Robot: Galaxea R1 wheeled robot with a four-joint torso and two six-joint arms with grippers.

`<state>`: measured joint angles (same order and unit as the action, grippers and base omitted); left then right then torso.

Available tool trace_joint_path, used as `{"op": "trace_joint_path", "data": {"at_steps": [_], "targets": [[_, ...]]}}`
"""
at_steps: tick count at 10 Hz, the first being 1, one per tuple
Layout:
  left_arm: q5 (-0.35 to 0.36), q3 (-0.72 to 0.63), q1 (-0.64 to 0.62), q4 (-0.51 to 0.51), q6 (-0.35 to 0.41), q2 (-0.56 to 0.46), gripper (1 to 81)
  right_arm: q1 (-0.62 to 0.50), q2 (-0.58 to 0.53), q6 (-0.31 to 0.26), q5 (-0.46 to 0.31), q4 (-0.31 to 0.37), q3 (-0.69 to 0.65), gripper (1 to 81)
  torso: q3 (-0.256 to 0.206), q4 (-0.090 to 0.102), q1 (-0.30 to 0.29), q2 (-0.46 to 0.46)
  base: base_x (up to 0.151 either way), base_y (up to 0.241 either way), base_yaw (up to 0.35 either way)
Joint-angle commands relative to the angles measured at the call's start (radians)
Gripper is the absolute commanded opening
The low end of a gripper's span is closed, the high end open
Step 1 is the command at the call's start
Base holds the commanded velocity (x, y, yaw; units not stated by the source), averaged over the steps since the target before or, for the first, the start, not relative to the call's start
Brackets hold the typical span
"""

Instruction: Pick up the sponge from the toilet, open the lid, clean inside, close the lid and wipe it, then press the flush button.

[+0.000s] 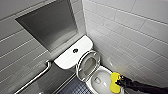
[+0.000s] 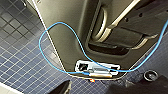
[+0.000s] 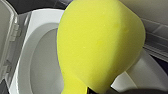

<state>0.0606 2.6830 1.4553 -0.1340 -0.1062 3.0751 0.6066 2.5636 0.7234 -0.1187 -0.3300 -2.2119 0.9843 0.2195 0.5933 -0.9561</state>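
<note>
The white toilet point(image 1: 103, 72) stands in the corner with its lid point(image 1: 88, 64) raised and leaning back against the cistern. The round dark flush button point(image 1: 75, 50) sits in the middle of the cistern top. My right gripper point(image 1: 119, 82) reaches in from the right and is shut on the yellow sponge point(image 1: 114, 82), which hangs over the bowl's near right rim. In the right wrist view the sponge point(image 3: 100, 45) looms large above the open bowl point(image 3: 27, 57), with the hinged lid point(image 3: 5, 37) at the side. Nothing shows in my open left gripper.
A grey recessed niche point(image 1: 50, 22) is set in the wall behind the cistern. A metal grab rail point(image 1: 37, 76) runs along the left wall. White tiled wall point(image 1: 130, 32) closes the right side. Dark blue floor tiles point(image 2: 20, 57) and a blue cable point(image 2: 50, 32) lie by my base.
</note>
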Motion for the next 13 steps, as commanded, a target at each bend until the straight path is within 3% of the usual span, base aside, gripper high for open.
{"op": "trace_joint_path", "data": {"at_steps": [1, 5, 7, 9, 11, 13], "targets": [[-0.084, 0.0, 0.041, 0.007, 0.0, -0.01, 81.1, 0.13, -0.17, 0.05, 0.083, 0.003, 0.137, 1.0, 0.0, 0.0, 0.0, 0.0, 0.0, 0.0, 0.0], [-0.084, 0.0, 0.04, 0.007, 0.002, -0.007, 81.1, 0.29, -0.205, 0.051, 0.205, 0.032, 0.182, 1.0, 0.0, 0.0, 0.0, 0.0, 0.0, 0.0, 0.0], [-0.062, 0.0, 0.04, 0.004, 0.002, -0.002, 81.1, 0.351, -0.215, 0.045, 0.206, 0.02, 0.294, 1.0, 0.0, 0.0, 0.0, 0.0, 0.0, 0.0, 0.0], [-0.062, 0.0, 0.037, 0.002, 0.003, 0.002, 81.1, 0.304, -0.208, 0.039, 0.183, -0.006, 0.324, 1.0, 0.0, 0.0, 0.0, 0.0, 0.0, 0.0, 0.0], [-0.062, 0.0, 0.035, 0.004, 0.002, -0.002, 81.1, 0.12, -0.193, 0.041, -0.005, -0.026, 0.387, 1.0, 0.0, 0.0, 0.0, 0.0, 0.0, 0.0, 0.0], [-0.062, 0.0, 0.033, 0.007, 0.0, -0.002, 81.1, -0.042, -0.104, 0.042, -0.169, -0.043, 0.382, 1.0, 0.0, 0.0, 0.0, 0.0, 0.0, 0.0, 0.0]]}}
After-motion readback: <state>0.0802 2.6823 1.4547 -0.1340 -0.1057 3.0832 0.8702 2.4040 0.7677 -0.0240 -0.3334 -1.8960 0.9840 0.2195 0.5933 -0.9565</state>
